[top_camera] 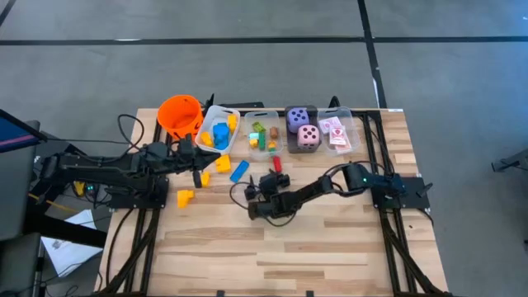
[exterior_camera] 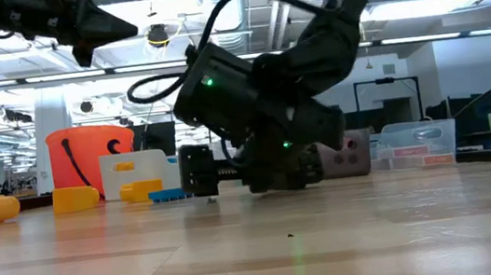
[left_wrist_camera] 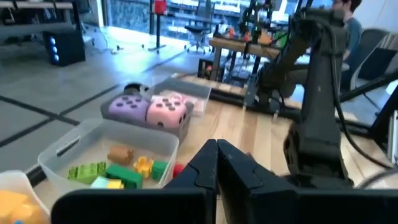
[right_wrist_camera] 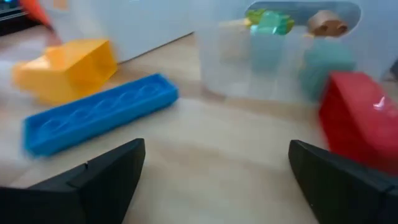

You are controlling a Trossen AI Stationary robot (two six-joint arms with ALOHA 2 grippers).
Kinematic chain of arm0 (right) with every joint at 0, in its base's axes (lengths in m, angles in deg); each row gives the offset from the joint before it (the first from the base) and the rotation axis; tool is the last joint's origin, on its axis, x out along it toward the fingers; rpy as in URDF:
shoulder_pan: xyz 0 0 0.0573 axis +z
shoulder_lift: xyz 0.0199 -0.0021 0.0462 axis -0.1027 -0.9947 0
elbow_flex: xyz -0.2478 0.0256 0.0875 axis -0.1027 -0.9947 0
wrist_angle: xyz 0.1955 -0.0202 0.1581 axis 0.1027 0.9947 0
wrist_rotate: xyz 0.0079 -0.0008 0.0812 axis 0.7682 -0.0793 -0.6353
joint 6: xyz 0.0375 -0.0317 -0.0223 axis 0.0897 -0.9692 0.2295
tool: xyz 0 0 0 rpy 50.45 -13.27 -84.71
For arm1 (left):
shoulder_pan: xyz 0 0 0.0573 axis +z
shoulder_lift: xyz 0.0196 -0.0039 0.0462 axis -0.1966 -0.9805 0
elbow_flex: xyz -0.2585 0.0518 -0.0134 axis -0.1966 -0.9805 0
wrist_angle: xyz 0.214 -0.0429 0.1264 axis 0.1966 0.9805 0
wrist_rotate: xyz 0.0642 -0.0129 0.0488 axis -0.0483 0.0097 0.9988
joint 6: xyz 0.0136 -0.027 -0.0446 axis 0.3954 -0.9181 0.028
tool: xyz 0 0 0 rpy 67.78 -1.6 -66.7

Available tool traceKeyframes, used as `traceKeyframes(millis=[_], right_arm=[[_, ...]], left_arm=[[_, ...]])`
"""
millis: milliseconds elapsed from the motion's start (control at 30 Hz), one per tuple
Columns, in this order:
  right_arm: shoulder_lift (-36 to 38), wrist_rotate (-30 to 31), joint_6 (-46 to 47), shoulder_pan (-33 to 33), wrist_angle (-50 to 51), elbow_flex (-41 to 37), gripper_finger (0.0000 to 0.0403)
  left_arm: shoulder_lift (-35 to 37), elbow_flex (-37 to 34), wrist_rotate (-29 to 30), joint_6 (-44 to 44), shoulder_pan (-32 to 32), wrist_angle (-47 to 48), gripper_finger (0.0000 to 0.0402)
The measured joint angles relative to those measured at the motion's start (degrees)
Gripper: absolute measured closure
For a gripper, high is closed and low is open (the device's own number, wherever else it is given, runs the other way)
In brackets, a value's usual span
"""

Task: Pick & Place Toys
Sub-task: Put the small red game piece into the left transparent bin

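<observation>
We found the right gripper (right_wrist_camera: 211, 180) low over the wooden table (top_camera: 289, 247) at the centre of the high view, its two dark fingers spread wide with nothing between them, which we read as readiness to take a loose toy. Just ahead of it, at the left of the right wrist view, lay the flat blue plastic block (right_wrist_camera: 99, 118) with a yellow plastic block (right_wrist_camera: 68, 68) behind it; a red plastic block (right_wrist_camera: 360, 118) sat at the right, beside the clear rectangular plastic bin of small blocks (right_wrist_camera: 273, 68). The high view added what the wrist view missed: the orange bucket (top_camera: 180, 115), the pink soft die (top_camera: 308, 137) and purple soft die (top_camera: 298, 119) sharing a bin, the red-patterned playing cards (top_camera: 337, 132) in the next, and another yellow block (top_camera: 185, 197) lying alone lower left. The left gripper (left_wrist_camera: 216, 163) waited shut and empty near the bucket.
</observation>
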Motion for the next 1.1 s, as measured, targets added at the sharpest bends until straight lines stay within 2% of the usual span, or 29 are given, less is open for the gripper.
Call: traceKeyframes(millis=[367,567,833,1033,1100], right_arm=[[0.4,-1.2,1.5,-2.3,2.4,0.1,0.0031],[0.3,-1.0,-1.8,-1.0,1.4,-0.1,0.0043],[1.4,-2.4,-1.6,1.3,2.4,-0.2,0.0056],[6.8,-8.9,2.2,4.7,12.9,-0.3,0.0056],[8.2,-8.4,6.2,5.4,18.5,-0.3,0.0056]], left_arm=[[-1.1,0.0,0.0,-0.1,0.0,-0.1,0.0401],[-1.1,0.0,0.0,-0.1,0.0,0.0,0.0401],[-1.1,0.0,0.0,-0.1,0.0,0.0,0.0401],[-1.1,0.0,0.0,-0.1,0.0,2.6,0.0401],[-1.1,0.0,0.0,-0.1,0.0,3.9,0.0401]])
